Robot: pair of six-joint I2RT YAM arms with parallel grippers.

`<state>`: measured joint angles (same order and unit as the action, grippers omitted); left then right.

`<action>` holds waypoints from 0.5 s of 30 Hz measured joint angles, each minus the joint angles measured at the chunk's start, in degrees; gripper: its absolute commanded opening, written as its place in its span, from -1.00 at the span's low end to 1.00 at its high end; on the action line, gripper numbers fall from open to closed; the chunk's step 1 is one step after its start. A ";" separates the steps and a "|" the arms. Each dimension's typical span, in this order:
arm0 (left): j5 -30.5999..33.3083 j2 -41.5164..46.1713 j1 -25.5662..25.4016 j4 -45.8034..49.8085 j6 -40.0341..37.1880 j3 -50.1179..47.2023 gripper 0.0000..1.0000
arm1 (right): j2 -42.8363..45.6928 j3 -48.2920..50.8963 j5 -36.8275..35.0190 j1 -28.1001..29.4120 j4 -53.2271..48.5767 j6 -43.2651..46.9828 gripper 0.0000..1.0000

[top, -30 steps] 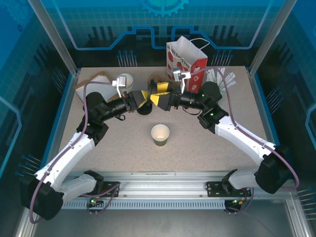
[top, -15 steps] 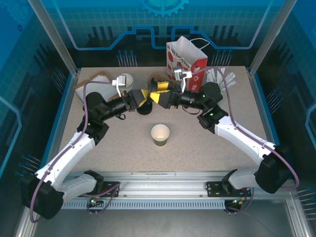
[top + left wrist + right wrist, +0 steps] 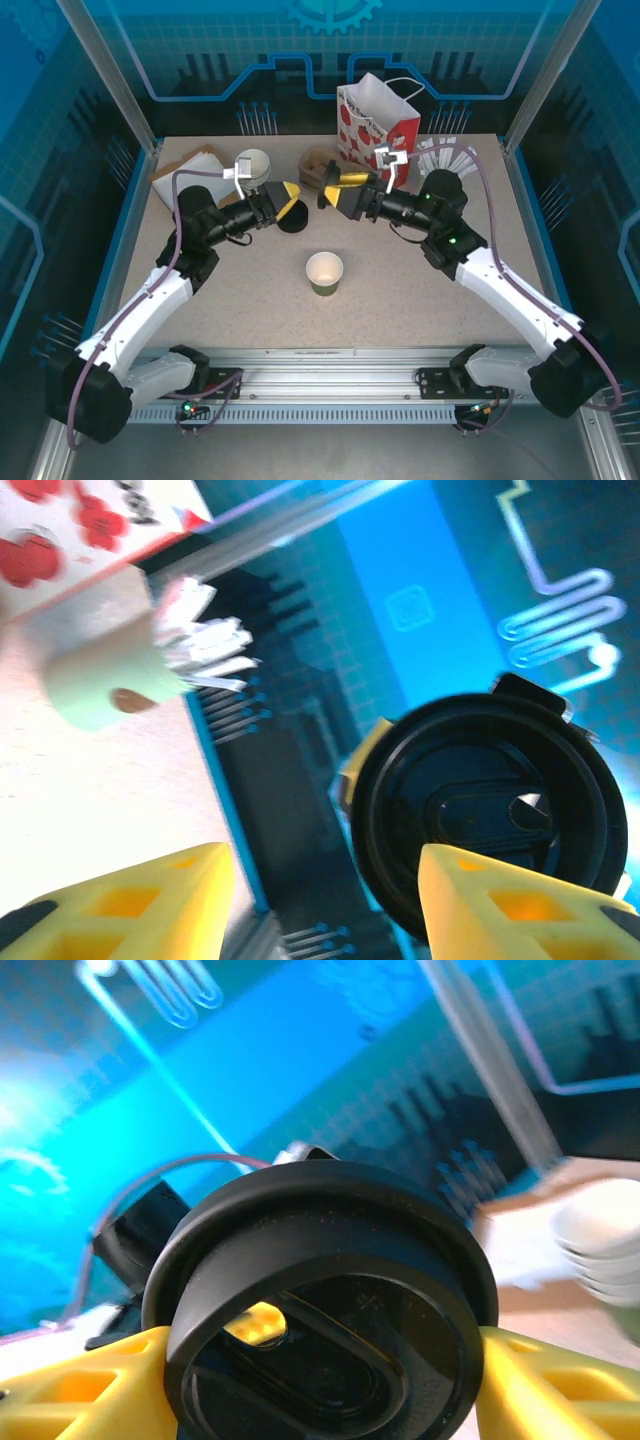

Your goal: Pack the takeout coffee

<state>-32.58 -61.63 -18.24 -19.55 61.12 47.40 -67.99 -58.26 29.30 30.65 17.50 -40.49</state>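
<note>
The right tool (image 3: 320, 1385) pinches the lid (image 3: 330, 1200) by its rim, likely to cap the open cup (image 3: 324, 272) on the counter (image 3: 240, 290). The left tool (image 3: 320, 895) is spread, gripping nothing.

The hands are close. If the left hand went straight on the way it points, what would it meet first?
Probably the black lid held in the right hand, just ahead of the open left hand; it sits off-centre, so a miss is possible.
</note>
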 measured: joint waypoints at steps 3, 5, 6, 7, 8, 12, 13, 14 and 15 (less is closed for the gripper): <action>3.06 0.00 0.90 6.75 -5.40 0.00 0.10 | 2.32 -0.17 -4.07 0.09 -11.30 6.10 0.16; 4.94 -0.02 1.05 10.78 -9.01 0.02 0.11 | 3.02 -0.17 -5.70 0.09 -16.72 8.92 0.15; 5.88 -0.04 1.07 12.76 -10.82 0.02 0.11 | 3.17 -0.17 -6.51 0.11 -19.30 10.40 0.14; 6.86 -0.04 1.05 14.86 -12.74 0.07 0.12 | 3.19 -0.24 -7.34 0.35 -22.05 12.02 0.14; 7.69 -0.04 1.05 16.46 -14.23 0.13 0.12 | 3.15 -0.33 -8.33 0.59 -24.24 13.27 0.14; 12.00 -0.04 1.05 24.85 -21.38 1.68 0.14 | 1.36 -2.97 -13.44 3.32 -36.74 19.78 0.13; 13.18 -0.04 1.05 26.82 -23.06 2.36 0.14 | 0.35 -4.24 -14.73 4.26 -39.58 21.24 0.12; 14.25 -0.04 1.05 28.61 -24.57 2.95 0.14 | -0.61 -5.44 -15.93 5.16 -42.10 22.53 0.12; 15.63 -0.07 1.05 30.58 -26.32 3.67 0.15 | -1.73 -6.84 -17.20 6.25 -44.65 23.85 0.11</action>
<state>-16.95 -61.69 -17.19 11.03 34.81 51.07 -69.71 -65.10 12.10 36.91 -27.16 -16.64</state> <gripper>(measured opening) 0.570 0.648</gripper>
